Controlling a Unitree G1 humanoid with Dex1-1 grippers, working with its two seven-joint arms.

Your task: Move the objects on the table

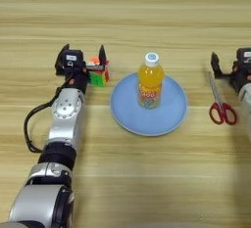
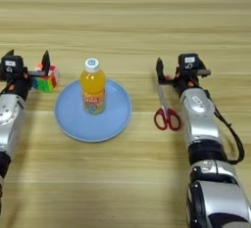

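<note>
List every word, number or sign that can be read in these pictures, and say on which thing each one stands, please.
No text can be read.
Orange-juice bottle: its label carries coloured print, too blurred to read.
Left gripper and right gripper: each housing bears a small white sticker, too small to read.

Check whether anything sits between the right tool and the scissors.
Nothing visible does. The right tool is at the blade tips of the scissors, which lie flat on the table, clear of the blue plate to their left.
</note>
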